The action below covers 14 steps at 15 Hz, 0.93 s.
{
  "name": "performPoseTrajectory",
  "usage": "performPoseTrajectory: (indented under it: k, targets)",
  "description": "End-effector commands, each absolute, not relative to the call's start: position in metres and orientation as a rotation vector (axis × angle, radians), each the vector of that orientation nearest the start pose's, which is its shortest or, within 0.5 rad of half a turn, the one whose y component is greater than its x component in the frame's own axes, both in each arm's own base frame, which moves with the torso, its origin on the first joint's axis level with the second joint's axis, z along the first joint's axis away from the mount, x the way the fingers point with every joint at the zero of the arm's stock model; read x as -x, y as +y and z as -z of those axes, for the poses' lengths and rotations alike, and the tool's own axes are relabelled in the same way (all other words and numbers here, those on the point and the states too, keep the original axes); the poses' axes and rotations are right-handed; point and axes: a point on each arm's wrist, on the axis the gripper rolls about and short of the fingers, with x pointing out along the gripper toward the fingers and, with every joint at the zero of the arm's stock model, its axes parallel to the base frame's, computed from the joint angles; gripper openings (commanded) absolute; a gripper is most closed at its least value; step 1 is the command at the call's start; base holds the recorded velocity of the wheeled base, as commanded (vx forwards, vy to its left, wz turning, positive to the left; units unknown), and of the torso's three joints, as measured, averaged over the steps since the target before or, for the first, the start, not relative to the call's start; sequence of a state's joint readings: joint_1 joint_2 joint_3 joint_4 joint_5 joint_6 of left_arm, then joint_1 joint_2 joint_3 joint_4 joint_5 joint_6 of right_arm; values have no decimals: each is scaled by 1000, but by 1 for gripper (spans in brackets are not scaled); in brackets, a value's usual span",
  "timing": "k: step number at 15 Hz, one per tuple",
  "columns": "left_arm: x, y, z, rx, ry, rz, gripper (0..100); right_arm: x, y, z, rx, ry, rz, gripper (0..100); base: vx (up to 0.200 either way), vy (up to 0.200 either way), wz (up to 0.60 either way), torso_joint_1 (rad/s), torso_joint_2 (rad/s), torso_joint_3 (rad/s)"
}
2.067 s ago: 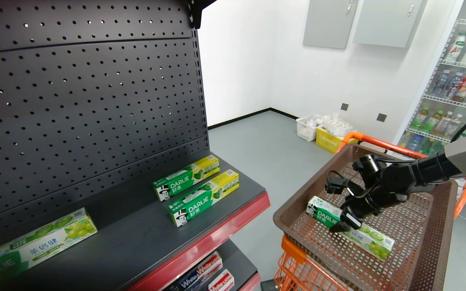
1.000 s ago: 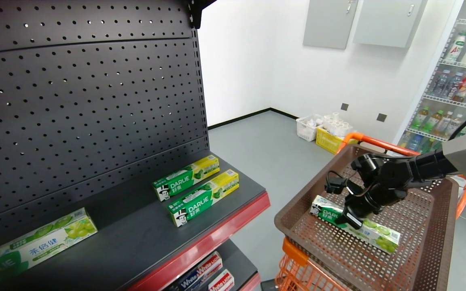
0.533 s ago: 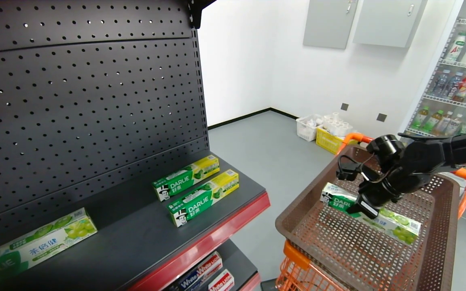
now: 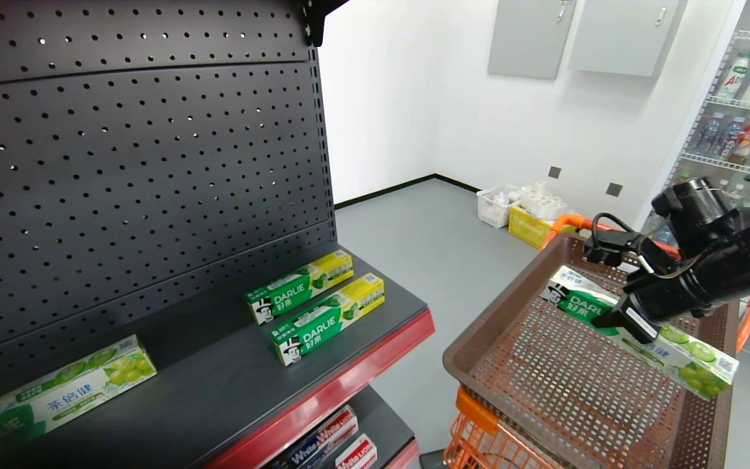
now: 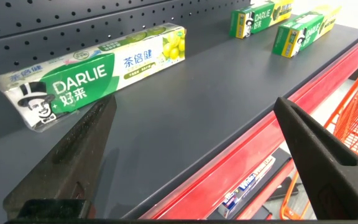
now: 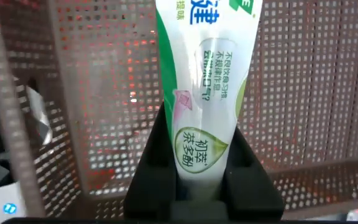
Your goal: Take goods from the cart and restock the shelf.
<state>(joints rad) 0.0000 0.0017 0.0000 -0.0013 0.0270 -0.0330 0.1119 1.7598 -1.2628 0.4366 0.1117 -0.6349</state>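
Note:
My right gripper (image 4: 632,318) is shut on a green and white toothpaste box (image 4: 635,330) and holds it in the air above the brown cart basket (image 4: 544,391). In the right wrist view the box (image 6: 205,93) sticks out from between the gripper (image 6: 201,158) fingers, with the basket mesh below. My left gripper (image 5: 194,143) hangs open just in front of the dark shelf board (image 5: 185,118). Three toothpaste boxes lie on that shelf (image 4: 219,371): a long one (image 4: 49,400) at the left and two shorter ones (image 4: 300,285) (image 4: 327,318) near the right end.
The shelf has a red front edge (image 4: 323,397) and a black pegboard back (image 4: 140,150). More boxes (image 4: 326,440) lie on the lower shelf. The cart's orange handle (image 4: 749,312) is behind the basket. Floor bins (image 4: 525,215) and a drinks rack (image 4: 739,130) stand farther back.
My right gripper closed on the toothpaste box in the basket and has lifted it up and to the right, clear of the basket floor. The shelf boxes have not moved.

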Motion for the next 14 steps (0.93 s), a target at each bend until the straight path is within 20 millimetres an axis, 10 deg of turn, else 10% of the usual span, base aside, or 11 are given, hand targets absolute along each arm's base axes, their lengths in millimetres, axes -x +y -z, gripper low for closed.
performPoseTrajectory:
  k: [1, 14]
  targets:
    - [23, 1, -76, 34, 1, -28, 100, -264, 36, -221, 565, 764, -472, 0, 0, 0, 0, 0, 0, 0]
    - [23, 1, -76, 34, 1, -26, 100, -157, 19, -226, 468, 687, -364, 0, 0, 0, 0, 0, 0, 0]
